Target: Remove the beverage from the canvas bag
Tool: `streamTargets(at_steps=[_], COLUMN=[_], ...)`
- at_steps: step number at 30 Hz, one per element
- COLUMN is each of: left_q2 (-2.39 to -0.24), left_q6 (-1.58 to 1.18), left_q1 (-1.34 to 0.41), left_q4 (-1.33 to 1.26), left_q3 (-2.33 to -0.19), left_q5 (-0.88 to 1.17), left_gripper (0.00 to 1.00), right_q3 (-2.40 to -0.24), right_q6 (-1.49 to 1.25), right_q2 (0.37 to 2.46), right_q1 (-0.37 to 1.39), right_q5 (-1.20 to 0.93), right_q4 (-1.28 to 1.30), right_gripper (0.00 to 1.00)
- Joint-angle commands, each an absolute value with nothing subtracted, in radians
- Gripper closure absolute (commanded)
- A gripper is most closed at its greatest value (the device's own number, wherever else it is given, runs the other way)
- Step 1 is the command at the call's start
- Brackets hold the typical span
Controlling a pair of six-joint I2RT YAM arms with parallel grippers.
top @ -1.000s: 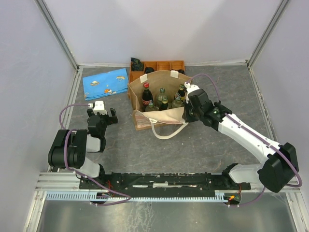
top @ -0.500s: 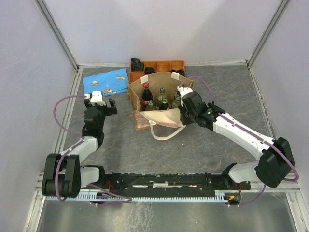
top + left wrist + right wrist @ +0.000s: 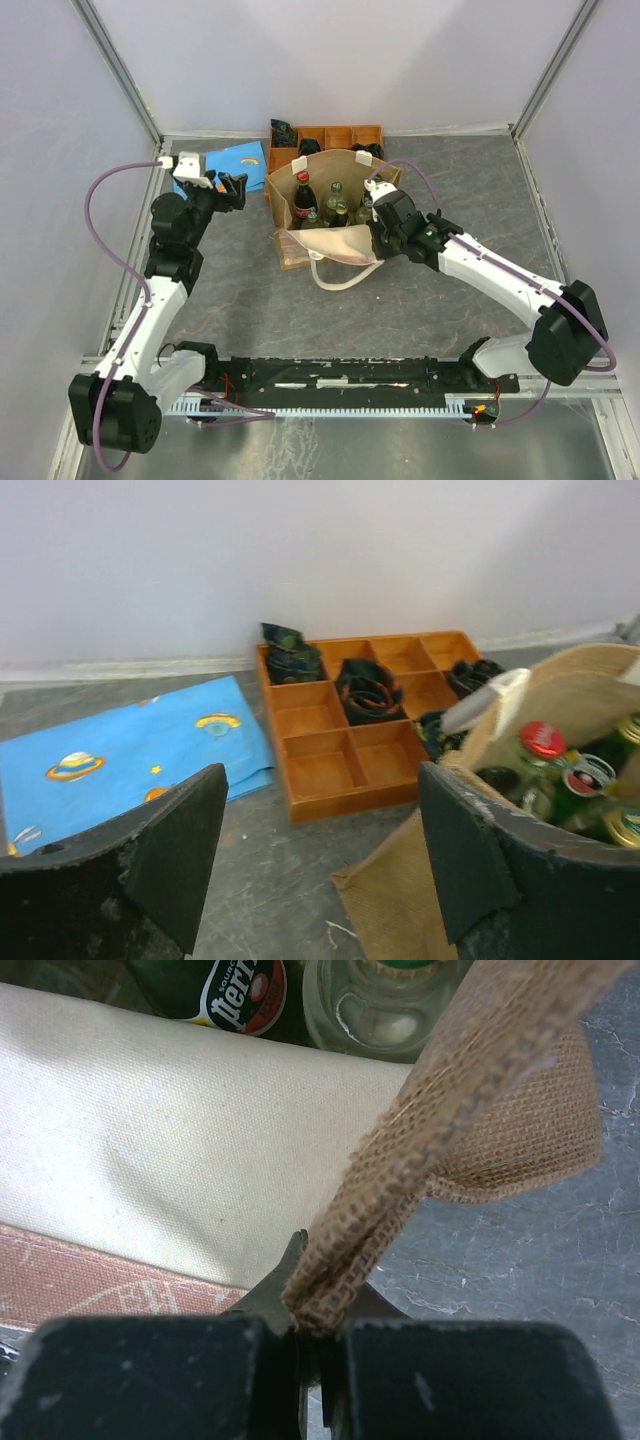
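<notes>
Canvas bag (image 3: 330, 240) stands mid-table (image 3: 450, 180), mouth up, just in front of the orange tray (image 3: 340, 133). Bottles are upright inside it: a red-capped bottle (image 3: 303, 195) on the left and green bottles (image 3: 338, 205) beside it.

The right gripper (image 3: 376, 228) is clamped on the bag's right edge. Its wrist camera shows the woven brown fabric pinched between the closed fingers, the cream front panel to the left, and a Perrier bottle (image 3: 240, 990) just beyond.

The left gripper (image 3: 231, 187) hangs by the blue pouch (image 3: 238, 160), left of the bag and clear of it, with its jaws spread wide and nothing between them. Its camera looks past both fingers at the tray, where dark rolled items fill some compartments. One cream handle loop (image 3: 345, 275) lies on the table in front of the bag.
</notes>
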State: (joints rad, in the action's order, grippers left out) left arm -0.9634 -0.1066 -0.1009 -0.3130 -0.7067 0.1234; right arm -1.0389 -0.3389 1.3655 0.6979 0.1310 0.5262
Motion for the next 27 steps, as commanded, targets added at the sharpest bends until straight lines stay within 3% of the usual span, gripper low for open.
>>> streamTargets(at_steps=[1,2,4,5,14,27], left_q2=[-0.943,-0.943,-0.953,-0.979,-1.154,-1.303], left_q6=[-0.159,-0.175,-0.191,-0.169,-0.103,-0.074], left_q1=[-0.164,-0.187,-0.247,-0.361,-0.61,-0.709], left_q4=[-0.185,-0.181,-0.154,-0.083,0.091,0.026], left_q3=[-0.822,-0.838,-0.883,-0.955,-1.197,-1.168], left_q5=[0.227,0.241,0.248,0.17,0.13,0.065], left_gripper=[0.24,0.33,0.39,0.43,0.46,0.4], right_q3=[-1.031,-1.029,-1.027,-1.022,-1.013,-1.007], right_q6=[-0.369,-0.373,-0.381,-0.388,-0.399,-0.41], right_q2=[1.396,1.396,1.398,1.4,1.394,1.345], right_q1=[0.718,0.72,0.72,0.723,0.729,0.73], right_q5=[0.055,0.056,0.059,0.06,0.078,0.13], right_q4=[0.58,0.577,0.568,0.559,0.54,0.547], right_gripper=[1.0,1.0,1.0,1.0,1.0,1.0])
